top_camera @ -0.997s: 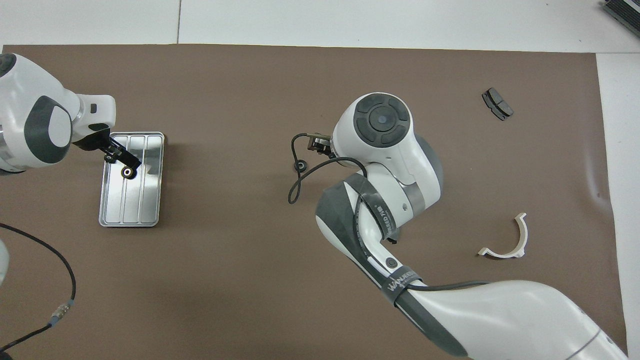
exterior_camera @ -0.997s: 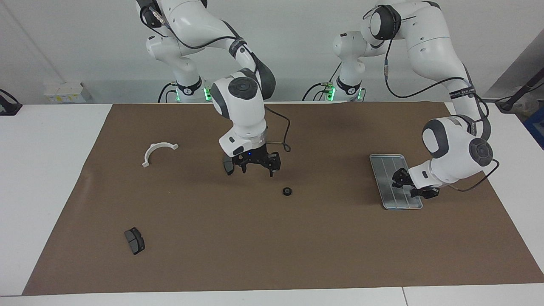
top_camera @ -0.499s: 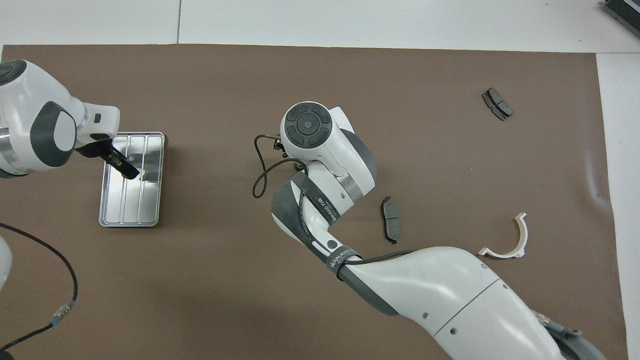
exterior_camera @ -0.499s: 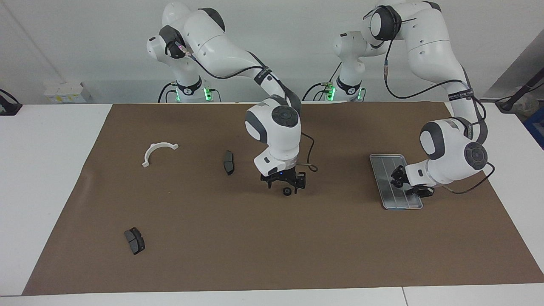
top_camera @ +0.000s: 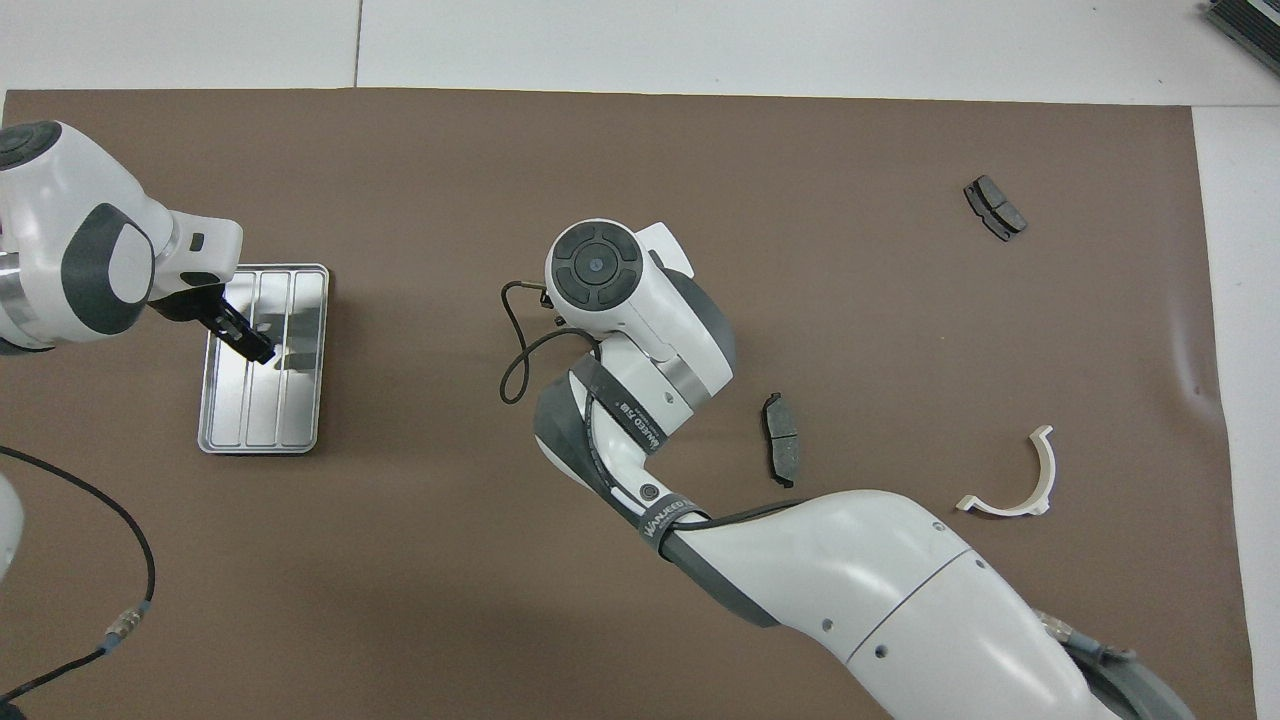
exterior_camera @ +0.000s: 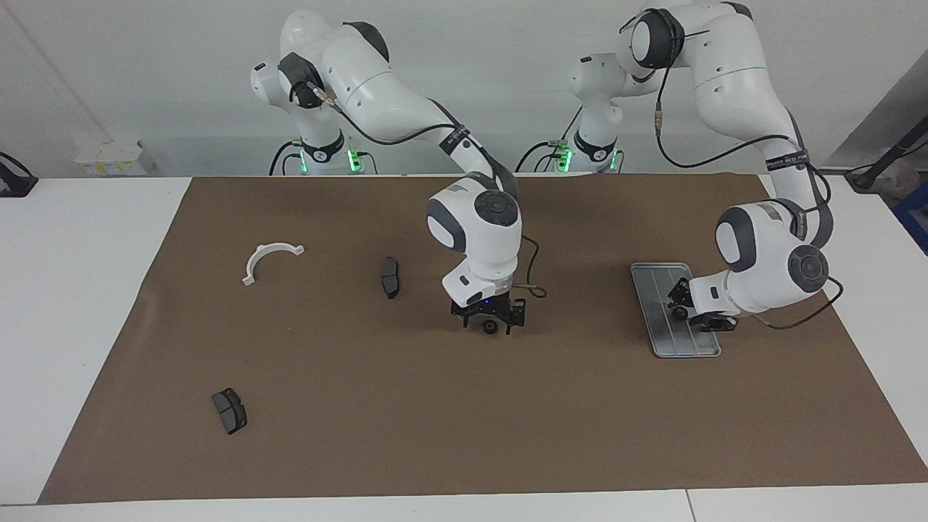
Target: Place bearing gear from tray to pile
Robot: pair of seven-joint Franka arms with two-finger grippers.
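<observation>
The silver tray lies at the left arm's end of the mat, also in the overhead view. My left gripper is low over the tray and closing on a small black bearing gear. From overhead its fingers hide the gear. My right gripper is open, down at the mat's middle. Its fingers straddle a second black gear, which the arm hides from overhead. The pile's parts are scattered: a white bracket, one brake pad and another.
A brown mat covers most of the white table. From overhead the bracket and the brake pads lie toward the right arm's end. A black cable lies by the left arm's base.
My right gripper has moved from over the brake pad to the middle gear and come down around it. My left gripper has shifted slightly along the tray, toward the robots.
</observation>
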